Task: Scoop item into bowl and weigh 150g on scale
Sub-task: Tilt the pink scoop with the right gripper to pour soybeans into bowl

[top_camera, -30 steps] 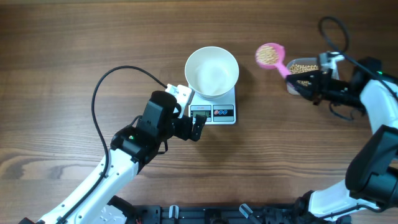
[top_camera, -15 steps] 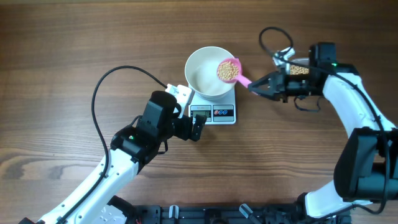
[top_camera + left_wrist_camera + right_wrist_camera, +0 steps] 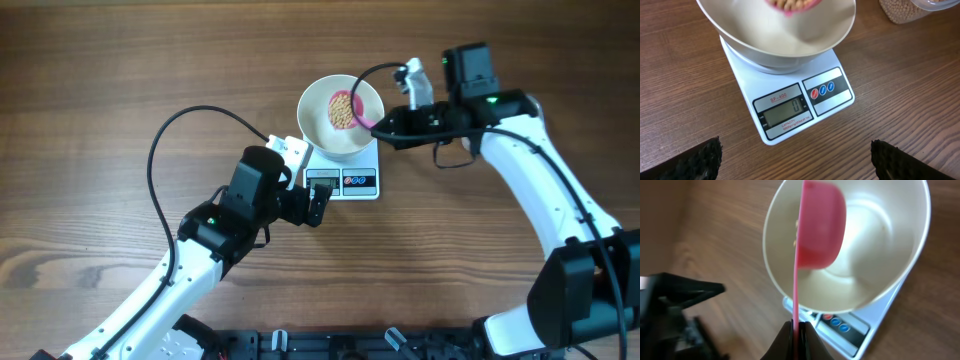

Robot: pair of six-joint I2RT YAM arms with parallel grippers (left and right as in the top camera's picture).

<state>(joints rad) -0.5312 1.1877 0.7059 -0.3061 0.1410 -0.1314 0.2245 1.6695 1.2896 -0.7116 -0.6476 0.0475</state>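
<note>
The white bowl [image 3: 312,118] stands on the white scale [image 3: 345,183], whose display [image 3: 787,112] reads 0. My right gripper [image 3: 385,125] is shut on the handle of a pink scoop [image 3: 345,108]. It holds the scoop over the inside of the bowl with tan beans [image 3: 343,112] in it. In the right wrist view the scoop [image 3: 820,230] is turned on its side above the bowl [image 3: 875,245], its thin handle pinched in the gripper [image 3: 798,330]. My left gripper [image 3: 797,165] stands open over bare wood just in front of the scale [image 3: 835,92], with nothing in it.
A clear tub of beans [image 3: 900,10] stands to the right of the bowl [image 3: 755,45] in the left wrist view. The left arm [image 3: 240,205] and its black cable [image 3: 170,140] lie left of the scale. Bare wooden table surrounds them.
My right gripper carried the bean-filled scoop leftward from beside the tub to over the bowl, and the scoop now sits lower inside it. The left arm has not moved.
</note>
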